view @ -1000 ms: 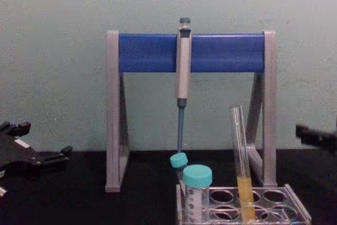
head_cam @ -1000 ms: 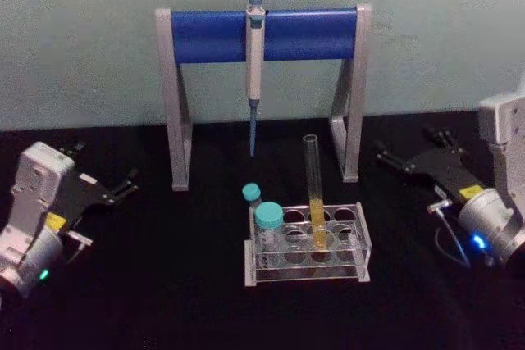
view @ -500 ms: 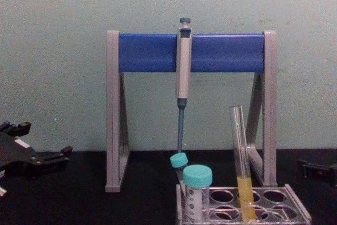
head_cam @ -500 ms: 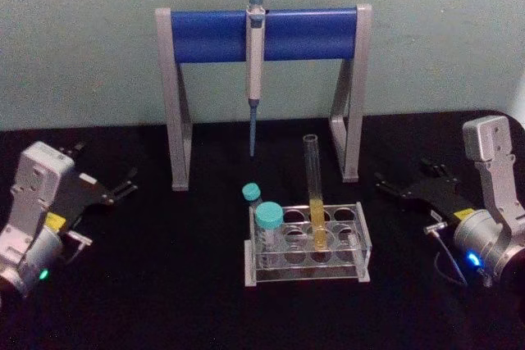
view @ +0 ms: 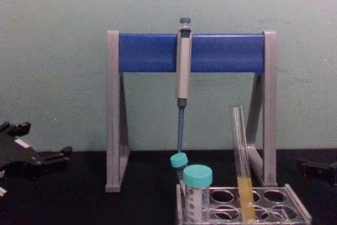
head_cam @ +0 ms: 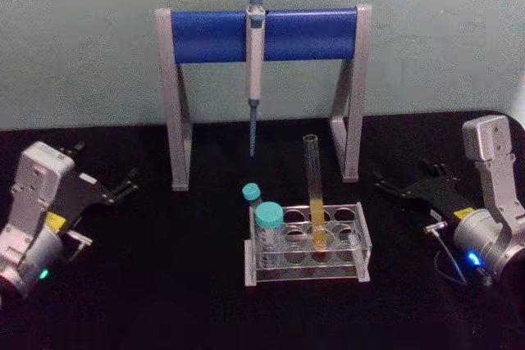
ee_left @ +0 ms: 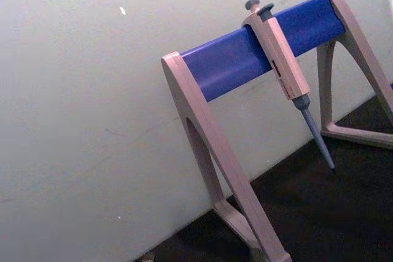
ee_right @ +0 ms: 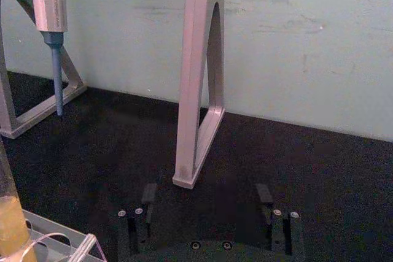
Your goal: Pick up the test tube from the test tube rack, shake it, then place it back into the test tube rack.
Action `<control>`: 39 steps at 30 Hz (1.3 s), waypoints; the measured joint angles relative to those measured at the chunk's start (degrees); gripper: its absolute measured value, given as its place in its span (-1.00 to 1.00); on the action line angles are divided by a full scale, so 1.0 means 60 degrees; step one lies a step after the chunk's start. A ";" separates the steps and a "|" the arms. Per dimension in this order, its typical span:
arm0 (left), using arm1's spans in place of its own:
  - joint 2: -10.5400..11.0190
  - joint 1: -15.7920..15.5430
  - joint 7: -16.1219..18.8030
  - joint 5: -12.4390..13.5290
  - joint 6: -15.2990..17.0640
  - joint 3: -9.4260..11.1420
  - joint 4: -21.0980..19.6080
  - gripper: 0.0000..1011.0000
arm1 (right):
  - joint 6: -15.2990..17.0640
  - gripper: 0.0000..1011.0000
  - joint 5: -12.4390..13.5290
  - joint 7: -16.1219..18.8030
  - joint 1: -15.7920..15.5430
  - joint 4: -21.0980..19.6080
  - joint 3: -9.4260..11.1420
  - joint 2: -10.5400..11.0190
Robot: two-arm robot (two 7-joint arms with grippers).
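Yellow-filled test tube in test tube rack, unlabelled

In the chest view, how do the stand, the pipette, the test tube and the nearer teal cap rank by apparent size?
Largest to smallest:
1. stand
2. pipette
3. test tube, near the pipette's length but thinner
4. teal cap

Tall grey stand with thick blue crossbar on black tabletop, backed by pale green wall. Grey-blue pipette hangs from middle of the crossbar, thin blue tip pointing down, tip above the tabletop, between the stand's legs. Two short clear tubes with teal caps in front of the stand: larger teal-capped tube upright, smaller teal-capped tube just behind it, tilted, closer to the stand.
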 joint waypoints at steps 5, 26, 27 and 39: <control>0.0000 -0.0001 0.0000 0.0000 0.0000 0.0001 0.0000 0.98 | -0.0010 0.98 0.0000 0.0000 0.0004 -0.0005 -0.0005 0.0004; 0.0000 0.0001 0.0000 0.0000 0.0000 0.0000 0.0000 0.98 | -0.0032 0.98 0.0007 -0.0001 0.0005 -0.0022 -0.0015 0.0016; 0.0000 0.0000 0.0000 0.0000 0.0000 0.0000 0.0000 0.98 | -0.0032 0.98 0.0008 -0.0001 0.0005 -0.0022 -0.0016 0.0015; 0.0000 0.0000 0.0000 0.0000 0.0000 0.0000 0.0000 0.98 | -0.0032 0.98 0.0017 -0.0001 0.0004 -0.0022 -0.0015 0.0015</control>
